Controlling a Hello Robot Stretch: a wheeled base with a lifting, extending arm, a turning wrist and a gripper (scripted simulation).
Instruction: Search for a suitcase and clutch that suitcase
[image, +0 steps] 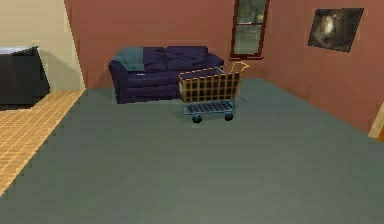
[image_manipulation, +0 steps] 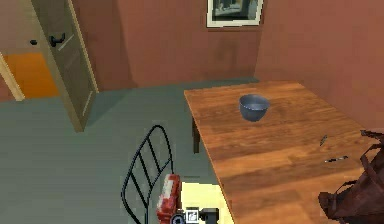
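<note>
Ahead, a plush blue sofa (image: 165, 72) and a wire cart (image: 210, 95) are seen. In the arm side view, a dark slumped bag (image_manipulation: 355, 190), possibly the suitcase, is spotted at the wooden tabletop's (image_manipulation: 270, 145) lower-right edge. It is judged soft and bulky, best taken by its strap. The gripper (image_manipulation: 176, 213) is glimpsed near a red thing (image_manipulation: 170, 192); whether anything is held cannot be told.

walls (image: 150, 25) were red-brown | floor (image: 200, 170) was grey-blue, wood-toned at the forward view's left | navy sofa (image: 160, 72) stood against the far wall, window (image: 250, 25) to its right | wooden table (image_manipulation: 290, 150), black chair (image_manipulation: 148, 172) beside it, pale door (image_manipulation: 65, 55) stood open beyond
</note>
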